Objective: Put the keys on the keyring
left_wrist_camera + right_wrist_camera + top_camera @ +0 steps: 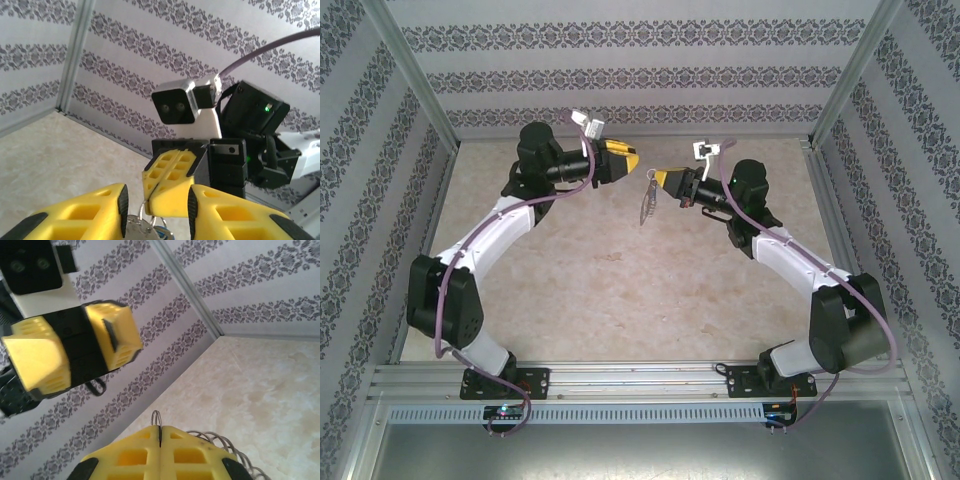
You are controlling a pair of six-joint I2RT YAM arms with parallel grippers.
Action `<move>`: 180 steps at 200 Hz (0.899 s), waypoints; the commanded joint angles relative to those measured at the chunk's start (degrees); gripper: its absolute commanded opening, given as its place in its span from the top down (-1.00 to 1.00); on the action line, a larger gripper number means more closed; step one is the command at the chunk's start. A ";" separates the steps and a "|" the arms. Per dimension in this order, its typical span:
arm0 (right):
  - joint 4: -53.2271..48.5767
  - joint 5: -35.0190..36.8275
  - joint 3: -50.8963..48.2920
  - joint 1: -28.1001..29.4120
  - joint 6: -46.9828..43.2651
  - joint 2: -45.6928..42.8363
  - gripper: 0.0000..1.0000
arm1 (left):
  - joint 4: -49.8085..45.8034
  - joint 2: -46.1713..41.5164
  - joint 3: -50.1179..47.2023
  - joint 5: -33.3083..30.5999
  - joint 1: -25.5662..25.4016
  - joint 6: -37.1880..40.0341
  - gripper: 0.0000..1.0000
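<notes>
The keyring (646, 203) is held pinched between the closed fingers of the right gripper (658, 181) and is seen hanging below them. It is in the air above the far half of the tabletop (620, 300), roughly midway between the left and right edges. The left gripper (631, 160) is pointed at it from just beside, jaws parted to a moderate gap, nothing clamped. In the left wrist view the key (161, 233) is glimpsed low between those parted fingers, its blue head beside silver metal under the right gripper's tips. It hangs from the loop.
</notes>
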 commanded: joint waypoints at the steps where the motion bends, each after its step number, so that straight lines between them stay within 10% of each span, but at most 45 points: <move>1: -2.71 -4.10 3.22 -0.34 -4.45 0.18 1.00 | -6.06 2.65 2.98 6.78 0.64 2.70 0.26; 180: -4.59 -5.90 5.05 -0.20 -5.63 2.18 1.00 | -8.23 7.11 4.28 10.77 -0.50 3.12 0.31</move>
